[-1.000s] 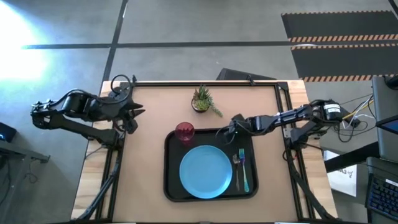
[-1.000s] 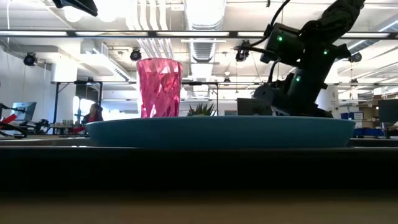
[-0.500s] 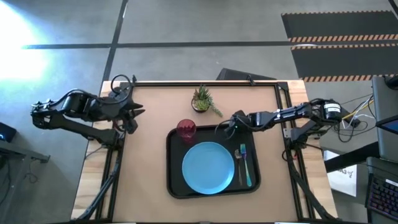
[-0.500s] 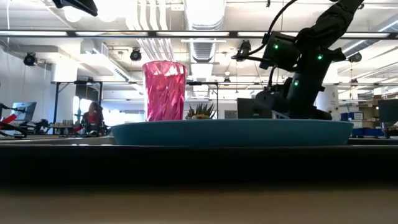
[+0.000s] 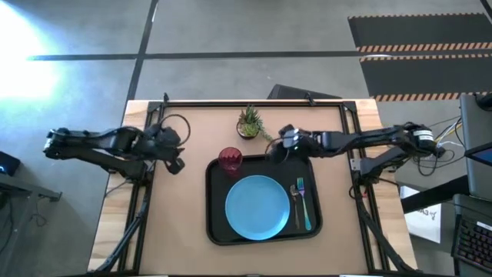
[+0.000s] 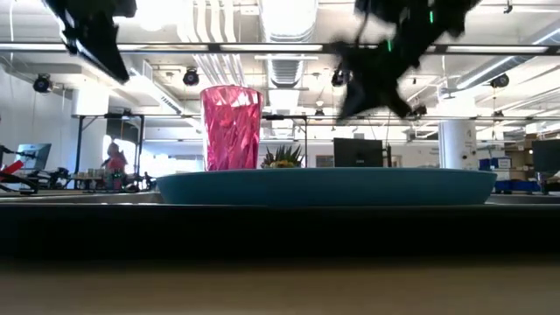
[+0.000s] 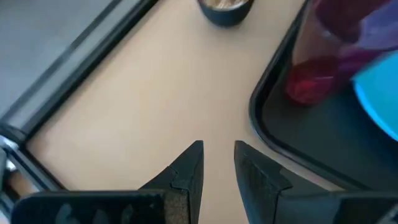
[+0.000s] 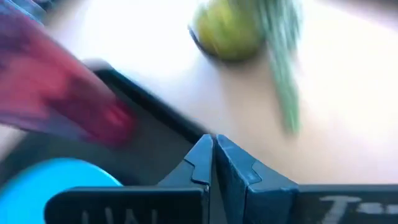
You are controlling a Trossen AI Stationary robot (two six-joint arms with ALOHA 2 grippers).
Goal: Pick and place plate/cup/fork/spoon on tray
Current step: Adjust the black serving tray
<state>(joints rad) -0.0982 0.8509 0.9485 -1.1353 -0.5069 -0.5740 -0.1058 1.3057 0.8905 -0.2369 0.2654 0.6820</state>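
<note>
The black tray [image 5: 211, 223] lies at the table's middle. On it are the light-blue plate [image 5: 257, 206], the red cup [image 5: 229, 160] upright in its far left corner, and the dark spoon [image 5: 292, 198] beside the blue-handled fork [image 5: 302, 206] along its right side. My left gripper [image 5: 175, 160] hovers left of the tray, slightly open and empty; its wrist view [image 7: 217, 149] shows the cup [image 7: 317, 68] ahead. My right gripper [image 5: 270, 151] is shut and empty above the tray's far rim [image 8: 143, 118], to the right of the cup and the plant.
A small potted green plant [image 5: 250, 123] stands near the table's far edge, just beyond the tray and close to my right gripper. Black rails run along the table's left, right and far edges. Bare tabletop lies left and right of the tray.
The tray with all its things slid a little toward the table's right edge, then stayed. My right gripper has moved slightly toward the table's far edge and risen. My left gripper has moved toward the table's right and near side, closer to the cup.
</note>
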